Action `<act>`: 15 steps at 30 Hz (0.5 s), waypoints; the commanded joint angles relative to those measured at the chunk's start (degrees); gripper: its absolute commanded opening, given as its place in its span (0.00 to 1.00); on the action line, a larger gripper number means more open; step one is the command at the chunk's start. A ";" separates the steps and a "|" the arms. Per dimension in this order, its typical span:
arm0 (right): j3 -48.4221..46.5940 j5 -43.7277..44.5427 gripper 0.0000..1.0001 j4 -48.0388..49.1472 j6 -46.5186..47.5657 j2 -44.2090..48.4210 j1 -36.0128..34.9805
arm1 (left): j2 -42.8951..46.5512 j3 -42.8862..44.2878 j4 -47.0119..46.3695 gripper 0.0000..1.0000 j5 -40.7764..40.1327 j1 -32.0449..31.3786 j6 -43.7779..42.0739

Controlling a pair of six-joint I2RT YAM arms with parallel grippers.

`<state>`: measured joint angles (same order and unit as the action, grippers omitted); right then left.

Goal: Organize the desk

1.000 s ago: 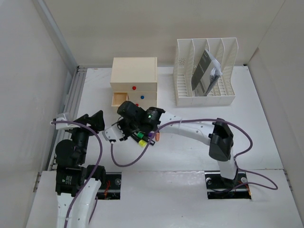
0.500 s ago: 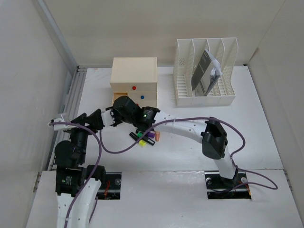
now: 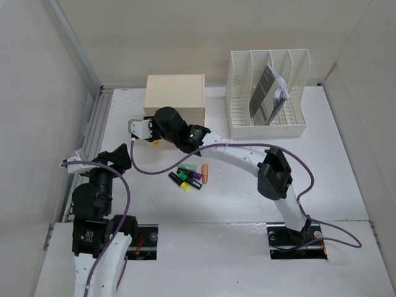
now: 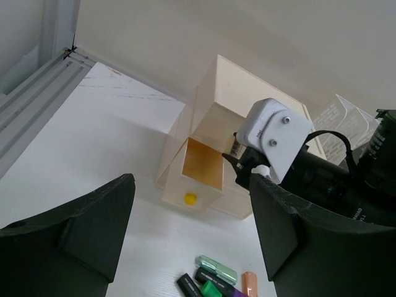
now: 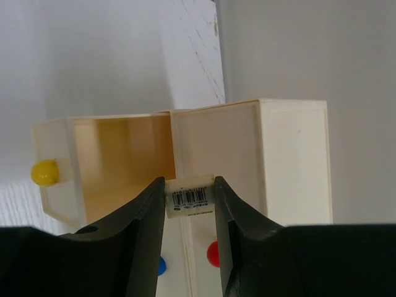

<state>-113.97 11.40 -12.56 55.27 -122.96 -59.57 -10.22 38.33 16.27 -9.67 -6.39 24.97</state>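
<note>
Nearest us the white bench (image 3: 346,185) fills the view, with two rectangular cutouts along its near edge where the arm bases sit and an aluminium rail (image 3: 93,127) down its left side. Just beyond the left base, the left end effector (image 4: 190,180) hangs above the bench with its fingers spread wide and nothing between them, facing the drawer box.

A little further in, near the middle of the bench, a cluster of highlighters (image 3: 189,176) lies flat: a green one, a black one with a yellow end, a purple one and an orange one, close together and some touching.

Past them the right arm reaches across to the left. The right end effector (image 5: 190,197) is closed narrowly on a small white block (image 5: 189,195) with a barcode label, held by the open drawer (image 4: 193,176). We cannot tell whether the block touches the wood. That drawer has a yellow knob (image 4: 190,198) and stands pulled out of the beige drawer box (image 3: 175,93). A red knob (image 5: 213,253) and a blue knob (image 5: 161,266) show on the box front above and beside it.

At the far right stands a white slotted file rack (image 3: 297,80) with a dark booklet (image 3: 265,93) leaning in it
</note>
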 commanded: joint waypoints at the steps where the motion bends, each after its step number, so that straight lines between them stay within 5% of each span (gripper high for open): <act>1: -2.57 -0.50 0.23 2.80 -1.83 -1.49 0.06 | 0.64 0.96 -1.07 0.72 -0.79 -0.29 0.43; 10: -3.19 -2.17 0.25 2.80 -2.88 -3.96 0.07 | 0.64 0.96 -1.07 0.72 -0.79 -0.29 0.43; 15: -3.19 -2.17 0.54 2.27 -3.41 -3.96 0.07 | 0.64 0.96 -1.07 0.72 -0.79 -0.29 0.43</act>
<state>-113.97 10.00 -12.53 53.49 -127.68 -59.46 -10.22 38.33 16.62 -9.98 -6.39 25.17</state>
